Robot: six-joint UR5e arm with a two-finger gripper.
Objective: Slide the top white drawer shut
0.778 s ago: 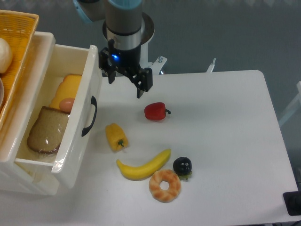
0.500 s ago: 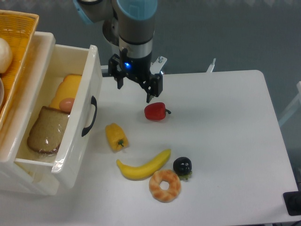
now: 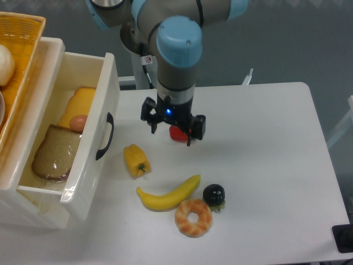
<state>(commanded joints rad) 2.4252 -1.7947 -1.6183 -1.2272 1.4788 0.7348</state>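
The top white drawer (image 3: 97, 96) stands pulled far out at the left, with a curved black handle (image 3: 105, 137) on its front. Inside lie a bread slice, a yellow slice and a small pinkish item. My gripper (image 3: 172, 128) hangs over the table to the right of the drawer front, well apart from the handle. Its fingers are spread and hold nothing. It sits right above the red pepper (image 3: 176, 133), hiding most of it.
A woven yellow basket (image 3: 19, 52) sits on the cabinet at the far left. On the table lie a yellow pepper (image 3: 135, 159), a banana (image 3: 168, 194), a donut (image 3: 193, 217) and a dark fruit (image 3: 213, 194).
My gripper has moved right and toward the table's front, from near the drawer's back corner to over the red pepper. The drawer has not moved.
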